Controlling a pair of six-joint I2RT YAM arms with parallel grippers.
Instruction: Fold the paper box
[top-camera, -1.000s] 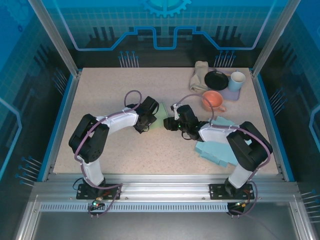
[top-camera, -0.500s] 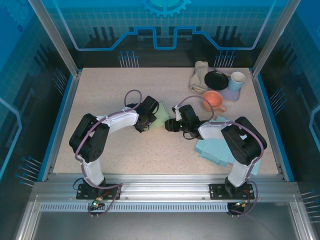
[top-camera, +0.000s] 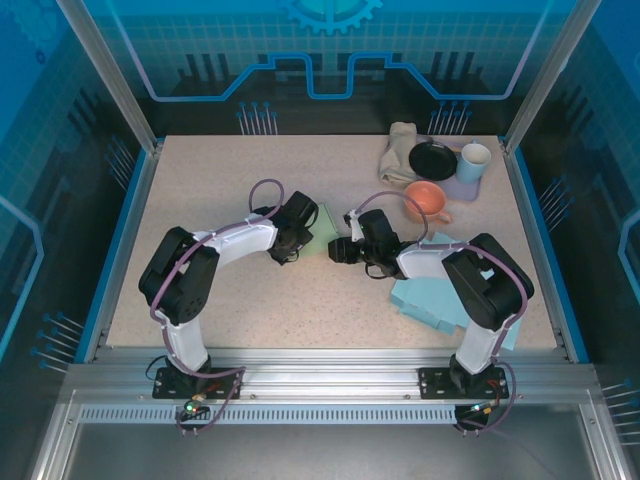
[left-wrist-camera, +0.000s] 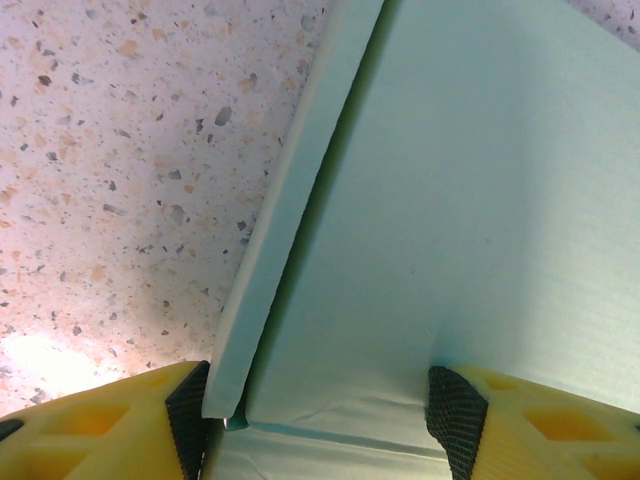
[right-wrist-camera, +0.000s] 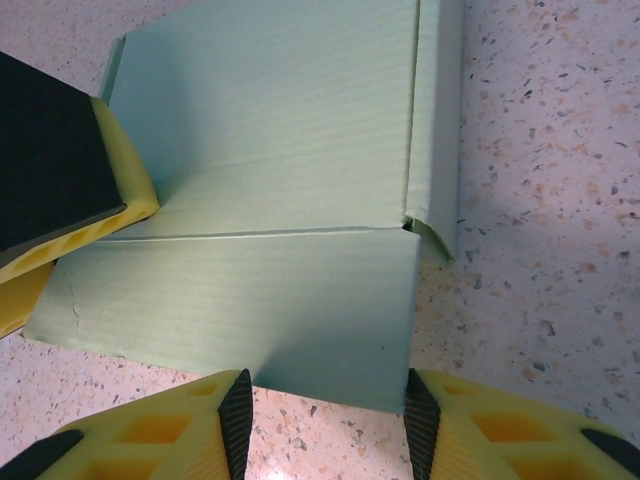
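The paper box (top-camera: 323, 233), pale green and partly folded, lies mid-table between both grippers. My left gripper (top-camera: 305, 228) reaches it from the left. In the left wrist view the box (left-wrist-camera: 450, 200) spans the jaws of the left gripper (left-wrist-camera: 320, 420). One pad meets the corner of a raised side flap (left-wrist-camera: 290, 200), the other presses the creased panel. My right gripper (top-camera: 338, 250) comes from the right. In the right wrist view the right gripper (right-wrist-camera: 328, 420) is open at the foot of the box's front wall (right-wrist-camera: 250, 300), which is wider than the gap. A left finger (right-wrist-camera: 60, 170) rests at the box's far-left end.
A stack of flat blue-green sheets (top-camera: 440, 292) lies under the right forearm. At the back right stand an orange cup (top-camera: 427, 200), a black plate (top-camera: 433, 160), a pale cup (top-camera: 473, 160) on a lilac mat and a beige cloth (top-camera: 400, 150).
The right arm's elbow shifted a little and its gripper turned slightly. The left arm and the box have hardly moved.
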